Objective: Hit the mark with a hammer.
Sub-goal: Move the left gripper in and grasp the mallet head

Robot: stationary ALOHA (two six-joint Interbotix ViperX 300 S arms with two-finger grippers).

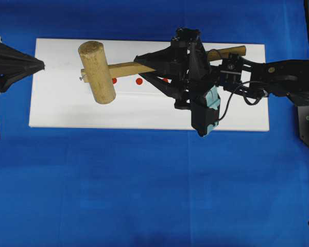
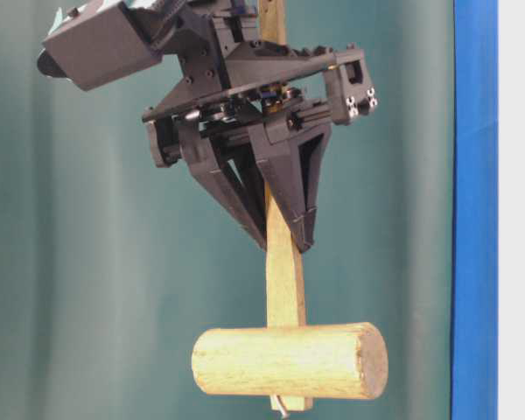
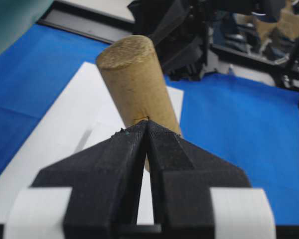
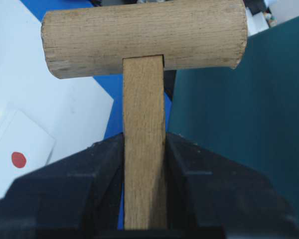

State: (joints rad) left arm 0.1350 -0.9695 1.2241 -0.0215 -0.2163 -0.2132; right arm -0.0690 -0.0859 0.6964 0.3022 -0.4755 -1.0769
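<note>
Hammer held above white board, head over board's left part, handle running right through right pincer; right pincer clamped on flat handle partway along, free handle end sticking out past wrist. Red marks in row on board, beneath handle. Left pincer closed, empty, at board's left edge, pointing toward hammer head. Blue cloth covers counter
</note>
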